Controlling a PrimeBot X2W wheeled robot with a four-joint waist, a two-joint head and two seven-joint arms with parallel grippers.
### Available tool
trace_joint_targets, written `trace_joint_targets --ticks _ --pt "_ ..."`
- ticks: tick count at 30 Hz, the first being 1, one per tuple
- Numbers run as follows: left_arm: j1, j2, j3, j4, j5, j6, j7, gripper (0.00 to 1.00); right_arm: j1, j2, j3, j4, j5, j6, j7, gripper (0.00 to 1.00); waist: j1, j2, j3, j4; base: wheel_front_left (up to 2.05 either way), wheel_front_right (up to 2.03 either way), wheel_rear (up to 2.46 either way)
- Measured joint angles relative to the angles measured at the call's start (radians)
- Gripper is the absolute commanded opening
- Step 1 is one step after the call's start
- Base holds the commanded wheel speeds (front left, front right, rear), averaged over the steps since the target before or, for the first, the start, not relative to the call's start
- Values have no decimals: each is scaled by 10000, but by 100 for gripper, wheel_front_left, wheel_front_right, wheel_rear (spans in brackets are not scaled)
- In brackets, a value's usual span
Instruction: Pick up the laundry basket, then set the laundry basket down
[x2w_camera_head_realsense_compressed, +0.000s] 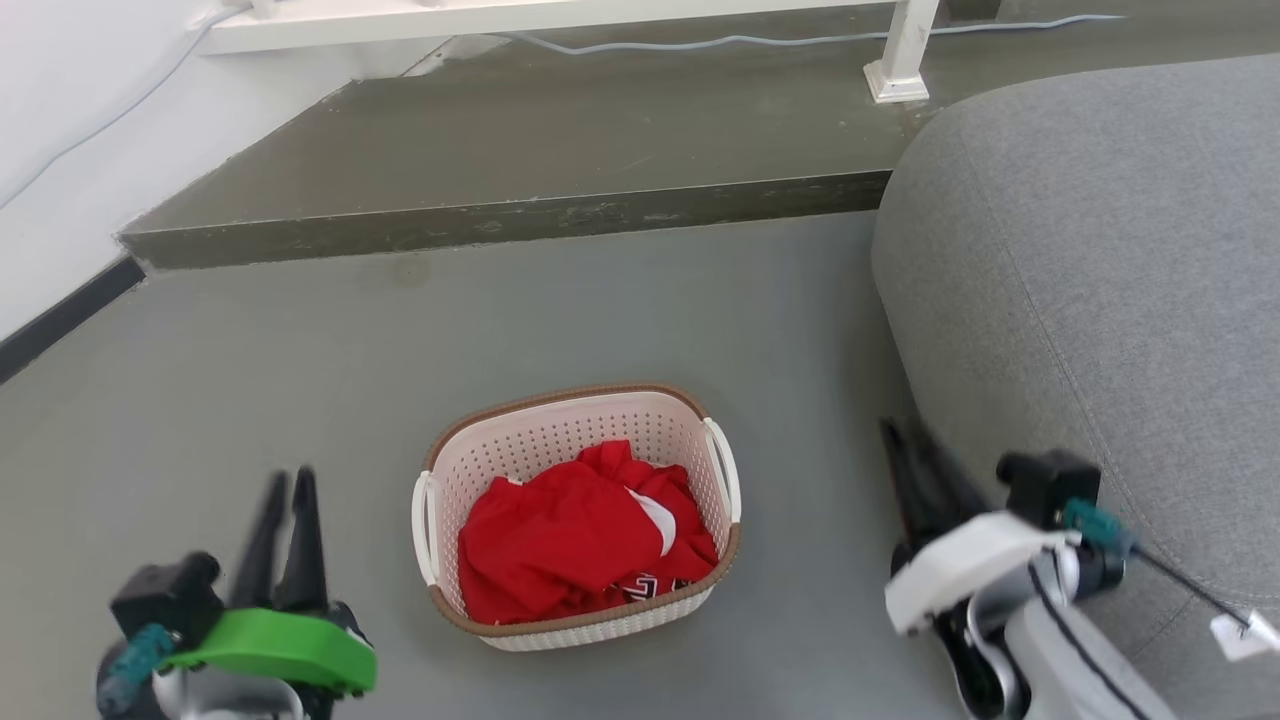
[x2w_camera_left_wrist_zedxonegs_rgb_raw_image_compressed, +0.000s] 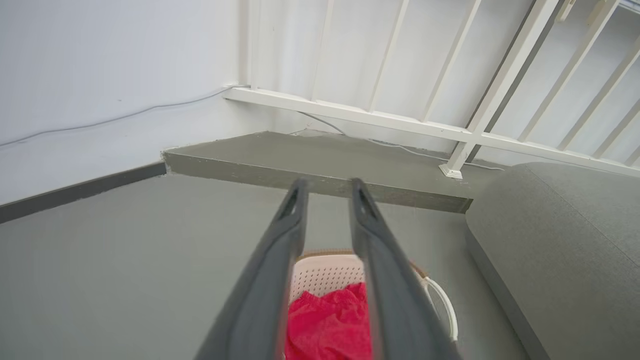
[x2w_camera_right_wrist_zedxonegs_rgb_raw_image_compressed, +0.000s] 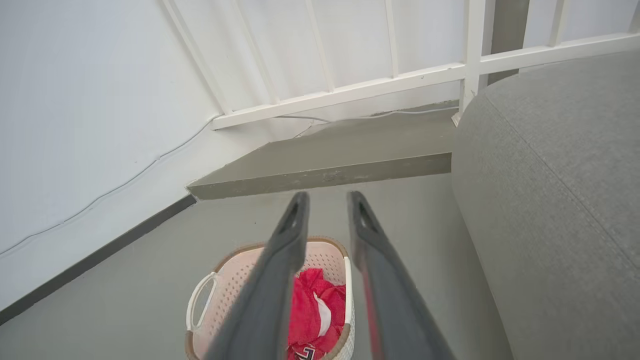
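**Grey floor (x2w_camera_head_realsense_compressed: 250, 380), basket (x2w_camera_head_realsense_compressed: 560, 435) set down after a two-handed lift**

Grey flooring is carrying the basket, which is sitting upright between the two hands, well short of the raised step (x2w_camera_head_realsense_compressed: 500, 150) and near the sofa (x2w_camera_head_realsense_compressed: 1080, 280) on the robot's right. A red garment (x2w_camera_head_realsense_compressed: 570, 540) is lying bunched inside it, below the rim.

The left hand (x2w_camera_head_realsense_compressed: 290, 478) is hovering off the basket's left side and the right hand (x2w_camera_head_realsense_compressed: 905, 435) off its right, both apart from it. Each is showing a narrow gap between its fingers and is gripping nothing. Both wrist views are looking nearly level toward the wall and railing, with the basket low in view, so the hands are probably sitting higher than its rim.

The robot appears to be drawing its hands back from the basket. For another lift, each hand would need its own loop: the left handle (x2w_camera_head_realsense_compressed: 425, 530) for the left, the right handle (x2w_camera_head_realsense_compressed: 725, 465) for the right. For now the fingers are closing on nothing as the hands retreat. In another lift, closing together and rising evenly should keep the basket level and the garment in. The right arm is working close to the sofa, so it is needing room on that side. The thin loops are likely to flex, so a gentle squeeze is looking wiser than a hard one.
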Motion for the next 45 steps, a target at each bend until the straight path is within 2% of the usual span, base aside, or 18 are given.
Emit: trace_joint_targets --ticks 9,16,45 --pt "134 -84 63 362 -493 0 196 0 398 38 -153 157 491 17 79 0 0 0 -45 -8 0 0 0" --pt "131 -84 188 474 -1584 0 531 0 400 94 -458 46 1580 105 324 0 0 0 -103 -13 0 0 0" --pt "74 -92 598 593 -4888 -96 1599 0 441 167 -1818 -288 5060 430 1344 0 0 0 -308 -19 0 0 0"
